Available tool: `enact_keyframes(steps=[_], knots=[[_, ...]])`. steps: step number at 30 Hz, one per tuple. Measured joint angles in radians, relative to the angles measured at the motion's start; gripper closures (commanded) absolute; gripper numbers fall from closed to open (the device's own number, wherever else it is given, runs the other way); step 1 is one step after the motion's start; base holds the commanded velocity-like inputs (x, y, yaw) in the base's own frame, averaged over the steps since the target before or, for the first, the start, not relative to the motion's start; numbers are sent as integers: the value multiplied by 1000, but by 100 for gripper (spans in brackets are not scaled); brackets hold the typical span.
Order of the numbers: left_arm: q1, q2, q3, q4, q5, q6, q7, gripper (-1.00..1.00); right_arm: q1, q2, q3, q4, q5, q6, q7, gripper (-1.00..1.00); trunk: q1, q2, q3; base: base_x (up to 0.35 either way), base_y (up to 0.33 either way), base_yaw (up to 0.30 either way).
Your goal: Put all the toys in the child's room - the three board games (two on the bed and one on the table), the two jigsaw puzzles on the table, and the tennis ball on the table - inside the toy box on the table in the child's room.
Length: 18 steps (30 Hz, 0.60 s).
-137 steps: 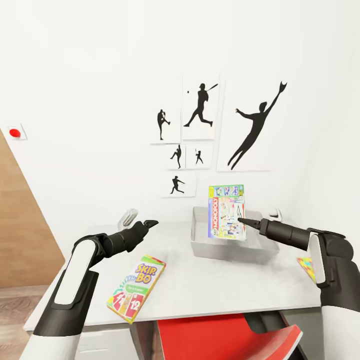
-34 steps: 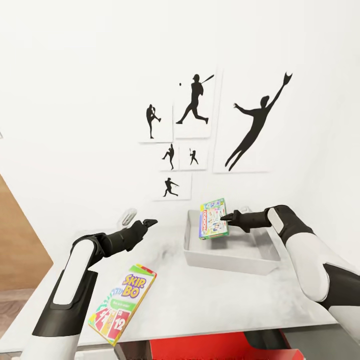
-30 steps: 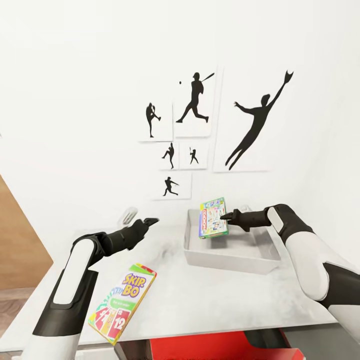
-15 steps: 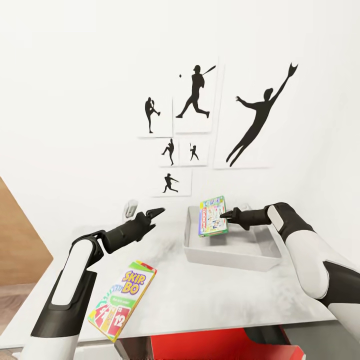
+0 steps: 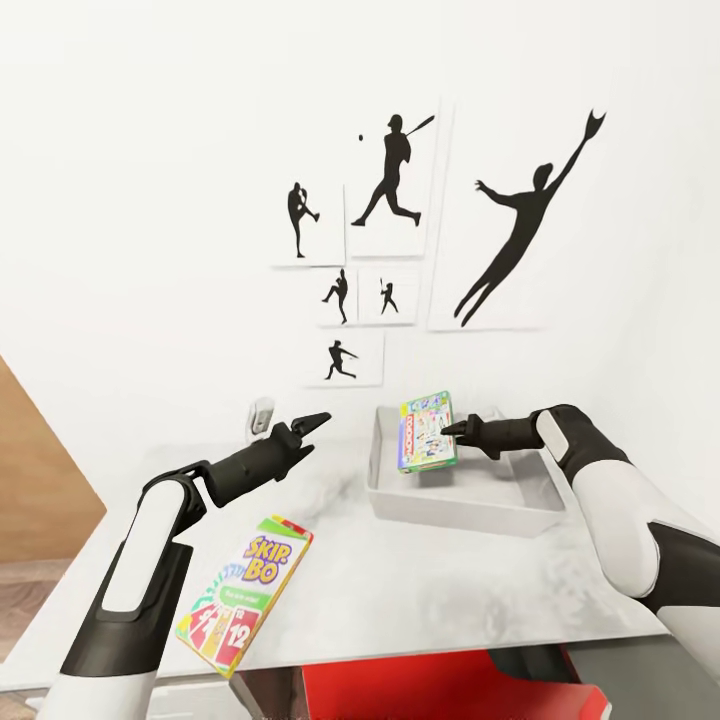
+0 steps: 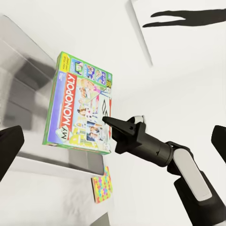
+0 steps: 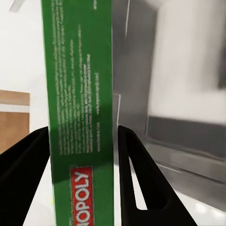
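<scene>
Left gripper (image 5: pixel 312 420) has lifted toward the wall; fingers wide, empty.

I hold the MONOPOLY box (image 5: pixel 425 432) on edge in my right gripper (image 5: pixel 447 432), clamped on its sides, over the toy box (image 5: pixel 455 497). Long axis upright; SKIP-BO box (image 5: pixel 245 592) lies near my left arm on the table (image 5: pixel 450 590).

Child's bedroom at home, black baseball-player silhouette prints (image 5: pixel 400 170) on a white wall, light grey desk (image 5: pixel 420 590) with SKIP-BO box (image 5: pixel 245 592), MONOPOLY box (image 5: pixel 426 431), grey toy bin (image 5: pixel 460 500), wooden floor
</scene>
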State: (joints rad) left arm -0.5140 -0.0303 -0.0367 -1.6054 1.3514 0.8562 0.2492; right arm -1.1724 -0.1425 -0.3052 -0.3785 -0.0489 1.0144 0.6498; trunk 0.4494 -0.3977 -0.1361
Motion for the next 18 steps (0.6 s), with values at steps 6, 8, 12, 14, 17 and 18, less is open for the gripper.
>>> enact_keyframes(steps=[6, 8, 12, 14, 17, 18], knots=[[2, 0, 1, 0, 0, 0, -5, -100, 0, -1, 0, 0, 0, 0, 0, 100, 0, 0, -10, 0, 0, 0], [2, 0, 1, 0, 0, 0, -7, -100, 0, 0, 0, 0, 0, 0, 0, 100, 0, 0, -13, 0, 0, 0], [5, 0, 3, 0, 2, 1, -17, -100, 0, 2, 0, 0, 0, 0, 0, 100, 0, 0, -20, 0, 0, 0], [6, 0, 3, 0, 2, 1, -23, -100, 0, 2, 0, 0, 0, 0, 1, 100, 0, 0, -23, 0, 0, 0], [9, 1, 6, 0, 3, 2, -37, -100, 0, 3, 0, 0, -1, 0, 2, 100, 0, 0, -28, 0, 0, 0], [10, 2, 10, 0, 3, 2, -45, -100, 0, 3, 0, 0, -2, -1, 2, 100, 0, 0, -29, 0, 0, 0]])
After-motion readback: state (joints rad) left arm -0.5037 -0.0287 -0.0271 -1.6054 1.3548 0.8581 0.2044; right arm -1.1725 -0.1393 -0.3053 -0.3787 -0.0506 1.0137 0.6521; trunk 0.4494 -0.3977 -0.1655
